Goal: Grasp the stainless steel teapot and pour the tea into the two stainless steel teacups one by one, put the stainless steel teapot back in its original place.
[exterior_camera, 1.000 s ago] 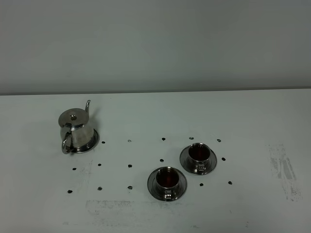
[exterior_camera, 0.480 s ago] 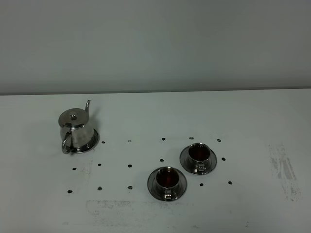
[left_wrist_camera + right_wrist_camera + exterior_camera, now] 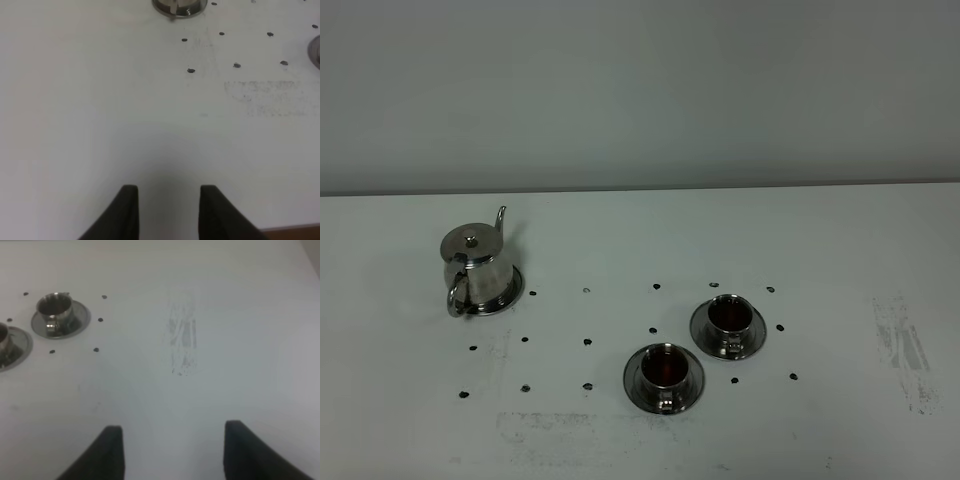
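Note:
The steel teapot [image 3: 472, 270] stands upright on its round steel coaster [image 3: 510, 292] at the left of the white table; its base edge shows in the left wrist view [image 3: 179, 6]. Two steel teacups on saucers hold dark tea: one [image 3: 663, 372] nearer the front, one [image 3: 728, 320] behind and to its right. The right wrist view shows one cup [image 3: 55, 308] and the other's saucer edge [image 3: 11, 347]. My left gripper [image 3: 168, 200] is open and empty, well short of the teapot. My right gripper [image 3: 172, 445] is open and empty, apart from the cups. Neither gripper shows in the high view.
Small black dots [image 3: 587, 341] mark the table in rows around the cups and teapot. A grey scuff [image 3: 905, 355] lies at the right, also seen in the right wrist view [image 3: 182, 340]. A faint smudge [image 3: 560, 428] lies near the front edge.

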Controlling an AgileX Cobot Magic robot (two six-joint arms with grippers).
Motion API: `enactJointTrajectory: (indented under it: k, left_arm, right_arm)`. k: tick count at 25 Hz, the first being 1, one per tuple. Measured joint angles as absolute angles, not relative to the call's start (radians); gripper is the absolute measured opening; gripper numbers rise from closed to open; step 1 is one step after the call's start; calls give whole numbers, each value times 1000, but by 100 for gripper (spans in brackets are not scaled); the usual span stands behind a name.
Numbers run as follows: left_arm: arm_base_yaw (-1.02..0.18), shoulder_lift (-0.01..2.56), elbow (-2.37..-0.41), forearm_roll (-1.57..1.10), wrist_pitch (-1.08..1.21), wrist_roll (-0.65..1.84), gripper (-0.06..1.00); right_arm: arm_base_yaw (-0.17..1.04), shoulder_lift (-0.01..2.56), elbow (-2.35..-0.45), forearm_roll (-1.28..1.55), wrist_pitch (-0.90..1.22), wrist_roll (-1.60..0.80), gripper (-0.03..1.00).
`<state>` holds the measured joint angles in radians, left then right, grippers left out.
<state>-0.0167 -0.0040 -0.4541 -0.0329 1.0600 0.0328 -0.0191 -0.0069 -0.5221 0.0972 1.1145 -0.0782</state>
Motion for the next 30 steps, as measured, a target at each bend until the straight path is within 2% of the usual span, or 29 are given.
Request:
enactJointTrajectory:
  k: [30]
  left_arm:
    - [-17,-4,-454,-33,1060,34,32]
  right_arm:
    - [-3,-7,-522,98,1114,-78,44]
